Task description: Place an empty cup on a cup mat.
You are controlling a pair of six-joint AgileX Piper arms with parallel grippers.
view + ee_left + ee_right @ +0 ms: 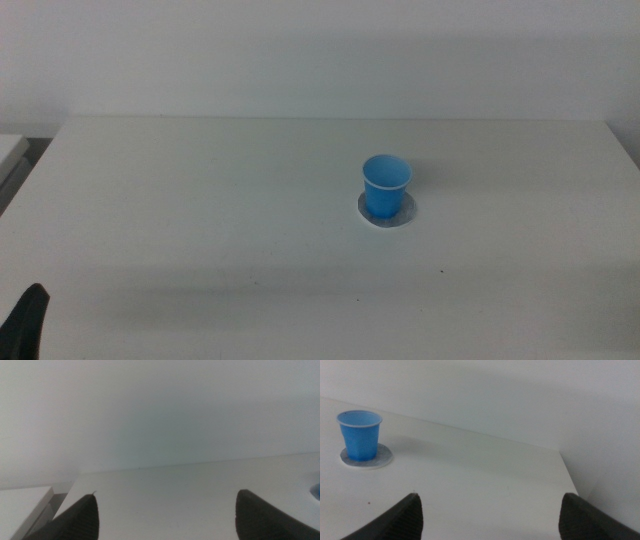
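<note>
While both hands gape empty: cup (386,186) upright on cup mat (404,213), well apart from them.

Cup (386,186) upright on cup mat (403,213), right of table (200,200) centre, well apart from every edge and corner.

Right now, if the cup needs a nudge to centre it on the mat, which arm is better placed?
Probably the right. The right hand, open, faces the cup standing upright on the cup mat. The left hand, also open, catches only a blue sliver at its view's edge.
</note>
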